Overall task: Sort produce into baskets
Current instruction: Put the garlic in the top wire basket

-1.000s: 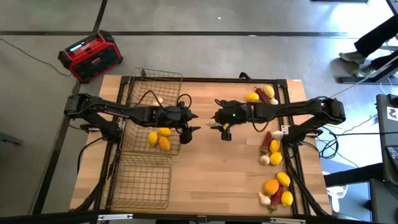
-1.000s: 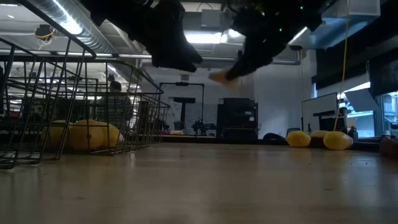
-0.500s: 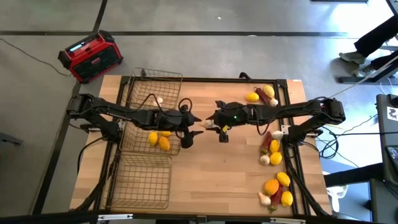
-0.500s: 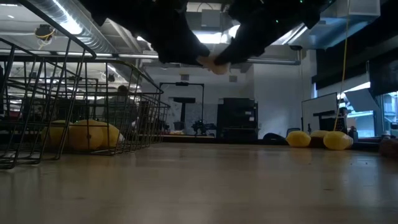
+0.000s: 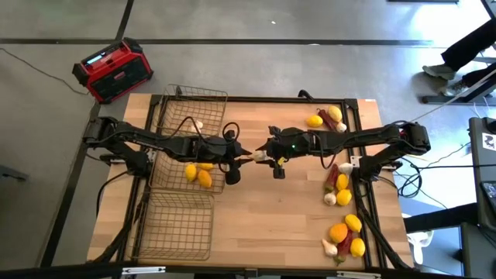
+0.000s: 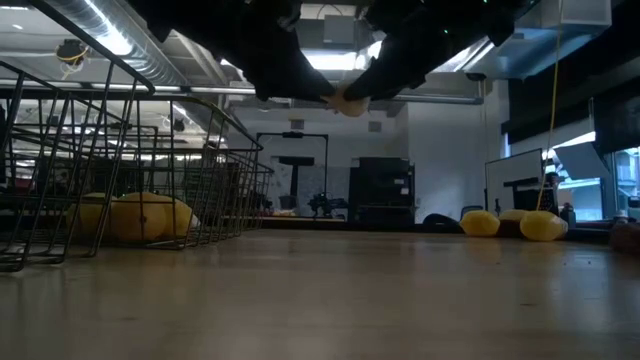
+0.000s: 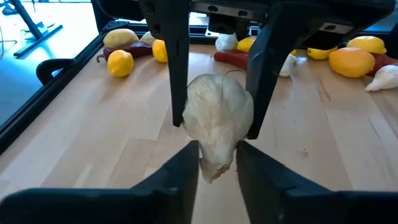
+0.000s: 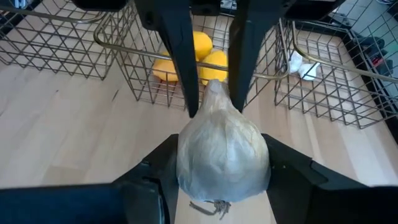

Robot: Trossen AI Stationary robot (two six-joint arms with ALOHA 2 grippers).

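A wooden worktop (image 5: 263, 209) fills the view from above. My two dark arms reach in from either side and meet over its middle.

Three wire baskets (image 5: 186, 163) stand in a row along the worktop's left side. The far one (image 5: 194, 108) holds a single garlic bulb (image 5: 198, 125). The middle one holds three lemons (image 5: 198, 172). The near one (image 5: 177, 225) has no produce that I can see.

Along the right edge lie loose lemons (image 5: 315, 121) at the far end, red chili peppers (image 5: 333, 175) and more garlic midway, and an orange (image 5: 338, 232) with lemons near the front corner.

Between my hands, raised above the worktop, is one garlic bulb (image 7: 214, 121). My right hand (image 5: 265, 156) grasps it around its body, one finger (image 8: 149, 180) on each side. My left hand (image 5: 246, 155) meets it from the opposite side, fingers (image 7: 180, 180) on its narrow end. From the level view, the bulb (image 6: 347, 102) hangs well clear of the wood, pinched between both hands.
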